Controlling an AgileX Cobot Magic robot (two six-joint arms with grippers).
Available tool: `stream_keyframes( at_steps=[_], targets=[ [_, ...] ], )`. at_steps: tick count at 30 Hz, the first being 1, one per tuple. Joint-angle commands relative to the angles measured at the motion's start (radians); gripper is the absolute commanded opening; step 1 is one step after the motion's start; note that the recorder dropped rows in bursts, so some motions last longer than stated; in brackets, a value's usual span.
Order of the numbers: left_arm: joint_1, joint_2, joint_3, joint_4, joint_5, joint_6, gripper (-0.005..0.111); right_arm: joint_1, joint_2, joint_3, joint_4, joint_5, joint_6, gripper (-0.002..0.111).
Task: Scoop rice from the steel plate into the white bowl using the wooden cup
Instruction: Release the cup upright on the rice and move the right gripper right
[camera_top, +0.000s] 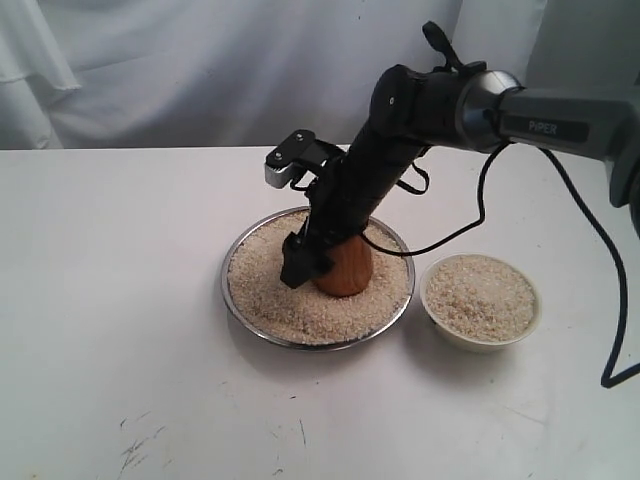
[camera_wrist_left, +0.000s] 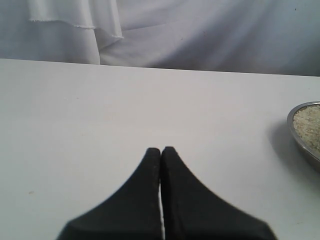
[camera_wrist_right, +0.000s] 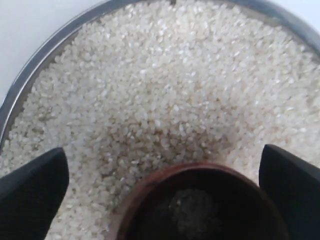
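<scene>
Right claw (camera_wrist_right: 162, 154) stands open astride the reddish-brown wooden cup (camera_wrist_right: 200, 205), upright in rice (camera_wrist_right: 165, 75).

Wooden cup (camera_top: 350, 272) on steel plate (camera_top: 300, 344): mouth hidden behind right arm (camera_top: 365, 165), exterior view. Right wrist view crops part of its rim. Left wrist view shows only plate's edge.

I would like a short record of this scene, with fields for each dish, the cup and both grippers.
steel plate: on the table, covered with rice
wooden cup: upright in the plate's rice, few grains inside
white bowl: beside the plate, nearly full of rice
right gripper: open, fingers either side of the cup
left gripper: shut, over bare table, holding nothing
</scene>
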Motion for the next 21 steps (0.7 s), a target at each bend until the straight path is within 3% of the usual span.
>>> stream_keyframes(
  at_steps=[1,13,21],
  targets=[
    [0.002,-0.004,0.005,-0.002,-0.013,-0.001,0.000,-0.006,-0.024,0.000,0.010,-0.071,-0.013,0.094],
    [0.002,-0.004,0.005,-0.002,-0.013,-0.001,0.000,-0.019,-0.133,0.000,-0.001,-0.059,0.019,0.094],
    [0.002,-0.004,0.005,-0.002,-0.013,-0.001,0.000,-0.110,-0.196,0.028,0.127,0.102,0.109,0.093]
  ],
)
